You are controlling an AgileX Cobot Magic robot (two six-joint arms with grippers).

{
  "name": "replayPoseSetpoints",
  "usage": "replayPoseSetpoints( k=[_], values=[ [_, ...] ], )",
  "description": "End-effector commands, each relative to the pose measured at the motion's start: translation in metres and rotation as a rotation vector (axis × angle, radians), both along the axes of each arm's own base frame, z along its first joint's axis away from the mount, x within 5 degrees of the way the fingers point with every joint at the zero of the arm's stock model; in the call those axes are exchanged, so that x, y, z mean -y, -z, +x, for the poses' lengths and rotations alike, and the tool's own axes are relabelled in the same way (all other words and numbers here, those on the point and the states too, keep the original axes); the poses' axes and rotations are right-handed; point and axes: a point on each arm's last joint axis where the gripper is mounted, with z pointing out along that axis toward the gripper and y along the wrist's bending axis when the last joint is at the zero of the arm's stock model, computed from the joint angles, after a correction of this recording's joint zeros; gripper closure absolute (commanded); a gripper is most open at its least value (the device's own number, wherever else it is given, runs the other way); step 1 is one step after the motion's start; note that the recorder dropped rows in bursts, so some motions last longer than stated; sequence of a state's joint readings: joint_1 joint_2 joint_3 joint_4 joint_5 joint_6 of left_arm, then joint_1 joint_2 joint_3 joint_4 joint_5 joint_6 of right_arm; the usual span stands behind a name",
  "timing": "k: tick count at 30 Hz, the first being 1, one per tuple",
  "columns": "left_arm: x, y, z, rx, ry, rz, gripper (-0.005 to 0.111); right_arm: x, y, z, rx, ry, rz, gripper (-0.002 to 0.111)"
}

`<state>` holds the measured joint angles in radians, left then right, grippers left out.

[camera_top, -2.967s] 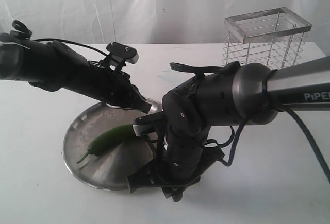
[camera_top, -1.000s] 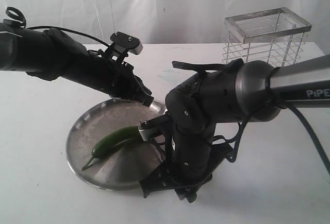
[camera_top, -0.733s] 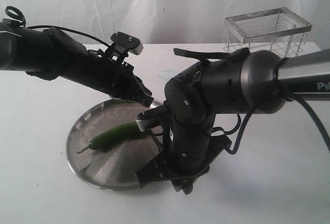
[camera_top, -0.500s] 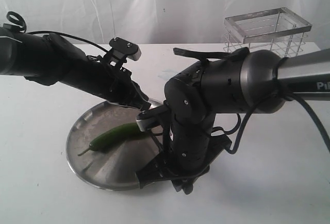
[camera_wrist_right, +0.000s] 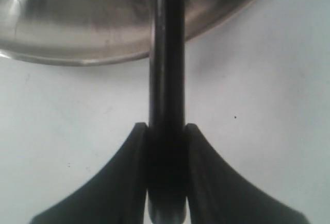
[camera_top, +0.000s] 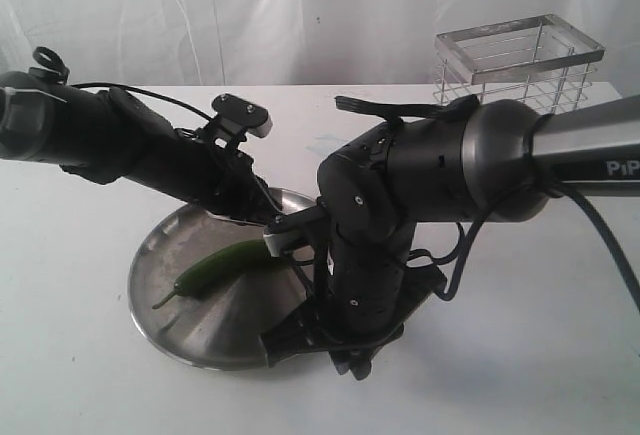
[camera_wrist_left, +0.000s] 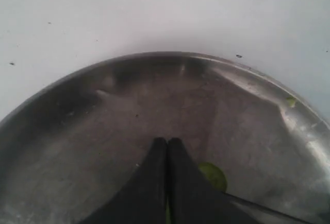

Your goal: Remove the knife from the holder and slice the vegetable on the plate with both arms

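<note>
Plate [camera_top: 190, 330] is seen on the white counter [camera_top: 80, 375], left of centre, near side. Vegetable [camera_top: 215, 267] lies across the plate's middle, stem tail toward the near left, far end hidden behind the right arm's wrist.

Left arm [camera_top: 130, 145] is reached in from the left, over the far rim of the plate. Left hand [camera_wrist_left: 167, 142]: fingers [camera_wrist_left: 149, 183] are pressed together with no gap, tips low over the plate's inner surface; nothing is seen between them. A green bit, most likely the vegetable's end, shows just beside the fingers in the left wrist view.

Right arm [camera_top: 440, 180] is bent down at the plate's near right edge. Right hand [camera_wrist_right: 166, 128] is clenched on the knife [camera_wrist_right: 166, 80], gripped by its dark handle; the knife runs forward from the fingers [camera_wrist_right: 129, 172] and crosses the plate's rim. Blade tip is out of view, so contact with the vegetable cannot be told.

Holder [camera_top: 515, 70] stands at far right, well apart from the plate
</note>
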<state>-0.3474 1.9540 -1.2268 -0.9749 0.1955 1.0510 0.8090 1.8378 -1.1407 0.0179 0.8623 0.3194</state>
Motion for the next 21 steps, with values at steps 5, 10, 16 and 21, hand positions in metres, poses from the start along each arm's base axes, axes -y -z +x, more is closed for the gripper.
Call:
replayPoseSetpoints(
  k=[5,10,16,21],
  values=[
    [0.008,0.006,0.004,-0.056,0.040,-0.042,0.107,-0.001,-0.002,0.002,0.009,0.009,0.020,0.108],
    [0.008,0.012,0.004,-0.066,0.040,-0.033,0.107,-0.002,-0.003,0.003,0.022,0.010,0.035,0.108],
    [0.007,0.037,0.005,-0.109,0.069,0.022,0.107,-0.002,-0.003,0.003,0.020,0.011,0.034,0.108],
    [0.007,0.046,0.005,-0.137,0.056,0.027,0.107,-0.001,-0.001,0.002,0.006,0.010,0.020,0.108]
  ],
)
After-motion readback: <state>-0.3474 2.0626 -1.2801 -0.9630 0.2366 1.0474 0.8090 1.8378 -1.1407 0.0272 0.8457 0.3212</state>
